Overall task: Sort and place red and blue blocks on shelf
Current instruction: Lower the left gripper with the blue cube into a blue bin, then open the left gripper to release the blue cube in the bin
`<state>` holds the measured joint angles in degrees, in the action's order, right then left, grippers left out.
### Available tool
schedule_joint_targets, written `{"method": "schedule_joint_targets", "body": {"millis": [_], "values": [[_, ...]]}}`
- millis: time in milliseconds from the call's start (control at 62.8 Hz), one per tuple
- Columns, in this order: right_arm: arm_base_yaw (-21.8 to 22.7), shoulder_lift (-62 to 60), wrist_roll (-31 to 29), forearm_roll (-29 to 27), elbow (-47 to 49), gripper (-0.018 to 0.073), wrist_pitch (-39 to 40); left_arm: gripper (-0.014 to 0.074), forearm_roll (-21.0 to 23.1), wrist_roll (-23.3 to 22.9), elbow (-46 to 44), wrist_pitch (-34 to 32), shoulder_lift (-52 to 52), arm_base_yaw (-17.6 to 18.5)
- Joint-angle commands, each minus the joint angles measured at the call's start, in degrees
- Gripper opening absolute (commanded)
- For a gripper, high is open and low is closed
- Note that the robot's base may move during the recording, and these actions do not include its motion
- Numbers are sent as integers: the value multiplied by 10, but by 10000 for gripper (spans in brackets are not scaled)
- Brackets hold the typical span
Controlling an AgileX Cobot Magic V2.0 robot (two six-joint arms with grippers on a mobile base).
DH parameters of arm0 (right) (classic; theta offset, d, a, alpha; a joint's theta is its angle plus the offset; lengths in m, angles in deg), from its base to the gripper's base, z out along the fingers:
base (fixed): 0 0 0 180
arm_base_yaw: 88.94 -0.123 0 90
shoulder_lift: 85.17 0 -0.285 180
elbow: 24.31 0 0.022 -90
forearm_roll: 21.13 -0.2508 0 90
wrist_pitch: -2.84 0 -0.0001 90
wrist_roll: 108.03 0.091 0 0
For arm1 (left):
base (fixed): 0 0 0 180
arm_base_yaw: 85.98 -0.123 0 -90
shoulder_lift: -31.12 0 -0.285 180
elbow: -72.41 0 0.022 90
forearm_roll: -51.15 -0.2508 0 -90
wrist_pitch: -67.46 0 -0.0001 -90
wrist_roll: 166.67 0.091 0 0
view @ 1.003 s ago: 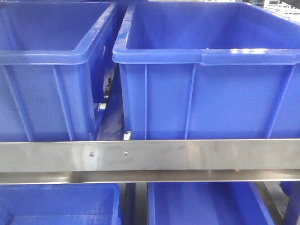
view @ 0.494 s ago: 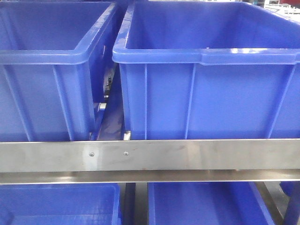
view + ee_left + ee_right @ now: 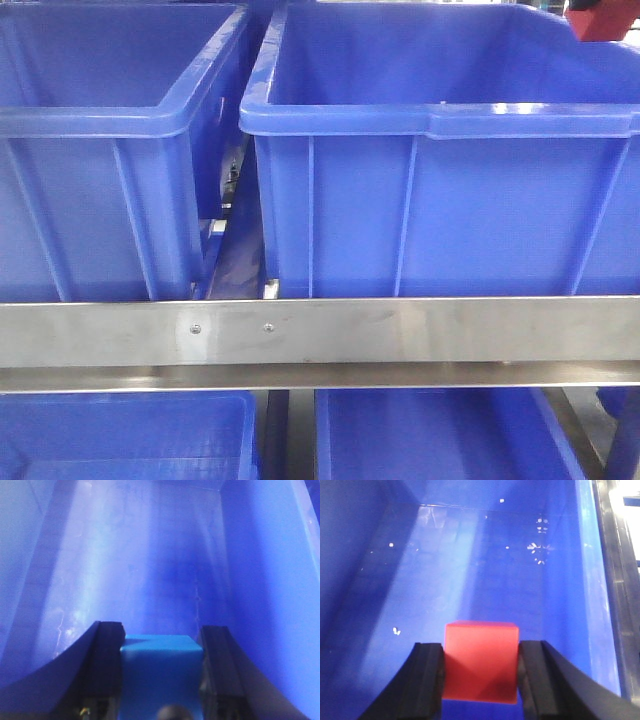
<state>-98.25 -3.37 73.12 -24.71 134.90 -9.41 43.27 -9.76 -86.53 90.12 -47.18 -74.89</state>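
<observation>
Spanning front view: shelf rail [image 3: 400,330] under two big blue bins [image 3: 440,160]. Left gripper [image 3: 161,645] fingers [image 3: 107,665] pinch blue block [image 3: 160,675] between them, bin interior beyond. Right gripper [image 3: 480,655] fingers [image 3: 535,675] clamp red block [image 3: 480,660] likewise, above bin floor [image 3: 470,570].

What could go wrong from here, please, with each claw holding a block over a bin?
1. Both bins are blue. If the left claw drops the blue block here, it may be hard to see afterwards.
2. The red block hangs above the bin floor, so it could bounce or roll when released.
3. In the front view, red shows only at the top right corner, so that view tells little about the placement.
</observation>
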Motion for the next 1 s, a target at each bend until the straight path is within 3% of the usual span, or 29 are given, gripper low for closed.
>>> {"method": "schedule_joint_targets", "body": {"millis": [0,159,318,462,987], "values": [[0,-15,-3,9,22,218,53,128,-3,1,-22,-39,14,1],[0,-15,-3,14,22,390,61,218,-3,1,-22,-47,14,1],[0,-15,-3,14,22,407,63,366,-3,1,-22,-47,14,1],[0,-15,-3,14,22,407,63,443,-3,1,-22,-47,14,1],[0,-15,-3,14,22,407,63,454,-3,1,-22,-44,14,1]]}}
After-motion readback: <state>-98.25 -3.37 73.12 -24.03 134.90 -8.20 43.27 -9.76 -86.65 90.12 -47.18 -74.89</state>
